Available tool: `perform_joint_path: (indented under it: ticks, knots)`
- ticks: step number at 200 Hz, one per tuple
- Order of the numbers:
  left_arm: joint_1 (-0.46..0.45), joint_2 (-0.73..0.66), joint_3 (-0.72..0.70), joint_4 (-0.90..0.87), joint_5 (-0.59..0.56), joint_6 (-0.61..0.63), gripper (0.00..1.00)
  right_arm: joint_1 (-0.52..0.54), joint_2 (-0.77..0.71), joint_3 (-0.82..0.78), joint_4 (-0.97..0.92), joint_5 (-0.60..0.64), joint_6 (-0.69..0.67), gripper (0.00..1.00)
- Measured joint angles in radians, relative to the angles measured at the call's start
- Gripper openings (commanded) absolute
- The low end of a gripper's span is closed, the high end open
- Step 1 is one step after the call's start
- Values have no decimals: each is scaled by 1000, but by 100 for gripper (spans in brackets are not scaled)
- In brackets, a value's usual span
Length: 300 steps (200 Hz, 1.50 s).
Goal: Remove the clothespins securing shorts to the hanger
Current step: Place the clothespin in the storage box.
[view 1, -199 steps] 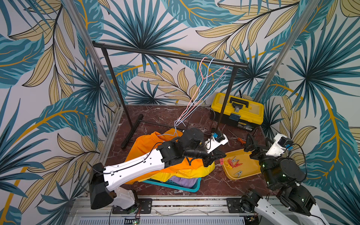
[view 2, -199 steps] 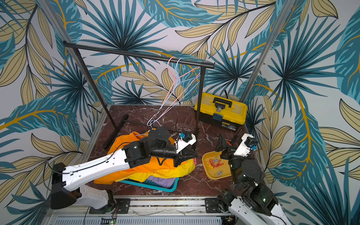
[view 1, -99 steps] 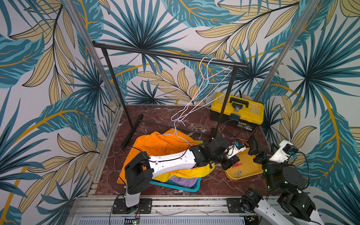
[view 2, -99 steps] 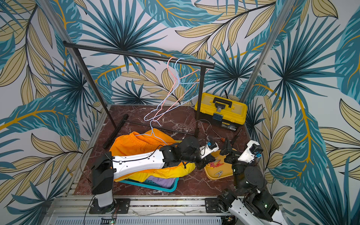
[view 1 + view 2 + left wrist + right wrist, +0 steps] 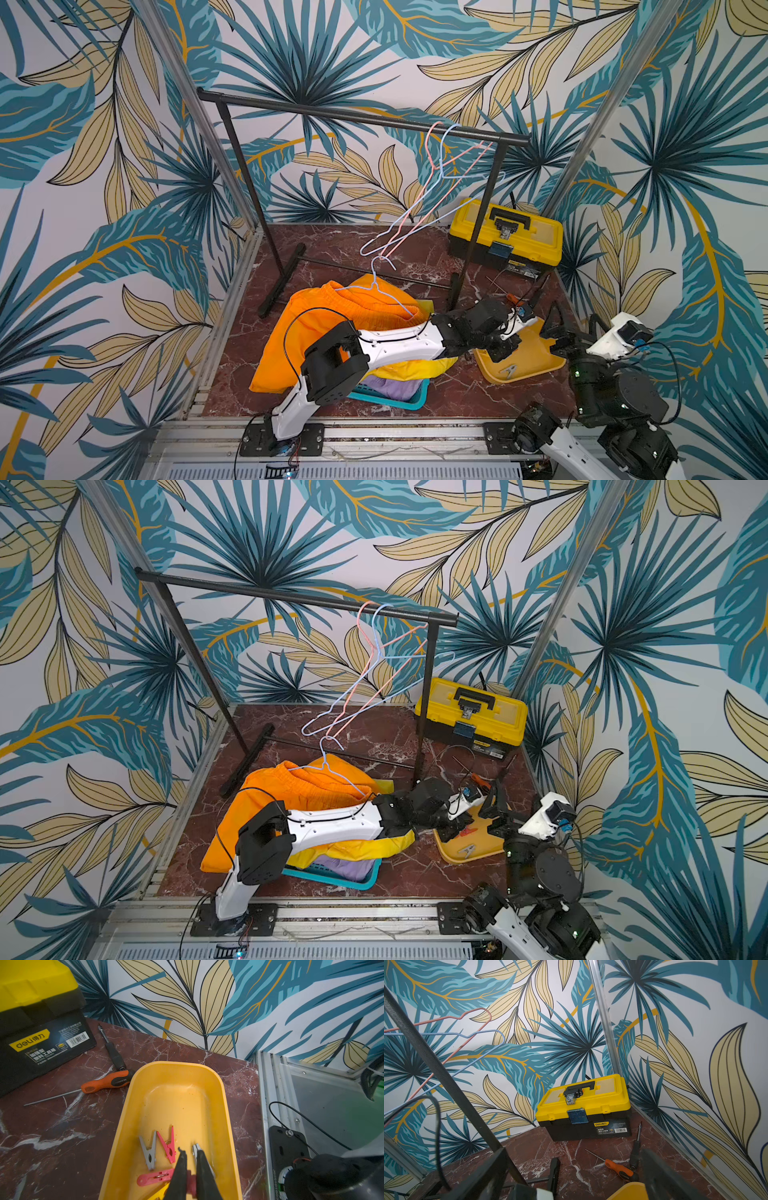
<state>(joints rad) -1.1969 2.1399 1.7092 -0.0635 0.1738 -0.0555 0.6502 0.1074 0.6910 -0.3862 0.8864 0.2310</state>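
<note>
Jaws of left gripper (image 5: 188,1150) near-closed around pink clothespin (image 5: 191,1185); of right gripper (image 5: 574,1159) wide apart.

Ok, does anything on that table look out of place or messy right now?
Two things. An orange-handled screwdriver and a black screwdriver lie loose on the table beside the closed toolbox. And a blue hanger lies on the heaped orange shorts instead of hanging from the rail.

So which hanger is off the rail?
The blue hanger lying on the orange shorts; the pink hanger and other blue one hang from the rail.
</note>
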Motion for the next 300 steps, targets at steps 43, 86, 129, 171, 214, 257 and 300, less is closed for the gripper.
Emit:
perform_joint_path:
  ticks: [43, 86, 129, 171, 214, 257, 300]
  knots:
    - [-1, 101, 47, 6, -44, -1, 15, 0, -14, -13, -4, 0, -1, 100]
    - [-2, 160, 74, 13, -107, 3, 15, 0, -20, -26, -5, 0, -3, 100]
    - [-5, 187, 103, 23, -150, 14, 22, 0, -27, -29, -4, 0, -7, 99]
    - [-11, 193, 125, 27, -171, 29, 37, 0, -43, -38, -3, 0, -14, 100]
    - [-13, 197, 129, 35, -178, 37, 52, 0, -45, -39, 1, 0, -18, 100]
    - [-14, 206, 129, 36, -191, 46, 84, 0, -45, -40, 13, 0, -22, 100]
    - [-68, 187, 119, 37, -212, 138, 99, 0, -45, -41, 15, 0, -23, 100]
